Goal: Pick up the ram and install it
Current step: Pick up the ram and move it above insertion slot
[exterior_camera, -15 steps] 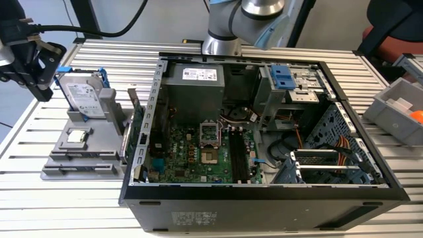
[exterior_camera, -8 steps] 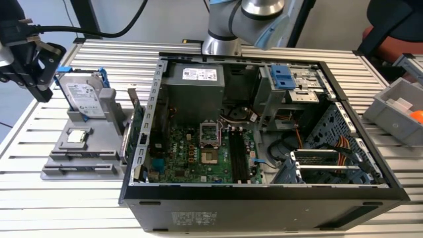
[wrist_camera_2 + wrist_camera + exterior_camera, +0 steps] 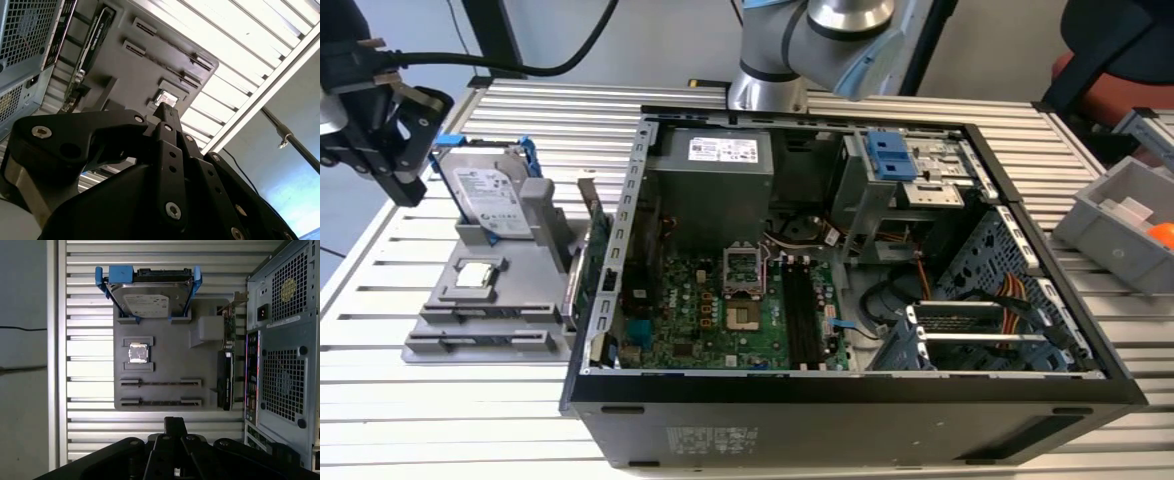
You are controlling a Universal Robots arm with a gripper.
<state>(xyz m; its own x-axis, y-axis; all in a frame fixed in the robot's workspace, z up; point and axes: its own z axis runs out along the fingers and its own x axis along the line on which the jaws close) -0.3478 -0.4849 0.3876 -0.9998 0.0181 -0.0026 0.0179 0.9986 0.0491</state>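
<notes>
My black gripper (image 3: 408,190) hangs at the exterior view's left, above the table and beside the grey parts holder (image 3: 440,345). Its fingertips (image 3: 175,422) meet in a single tip with nothing between them, so it is shut and empty. The same closed tip (image 3: 166,111) points down toward the holder in the second wrist view. The holder's two long narrow slots (image 3: 161,383) (image 3: 161,402) each hold a thin ram stick. The ram is in view. Inside the open computer case (image 3: 854,390), the black memory slots (image 3: 801,312) run along the green motherboard.
A silver hard drive (image 3: 491,200) in a blue-tabbed frame stands at the holder's back. A small square chip (image 3: 138,352) sits in a pocket. A green expansion card (image 3: 594,270) stands between holder and case. A grey bin (image 3: 1127,225) sits at the exterior view's right.
</notes>
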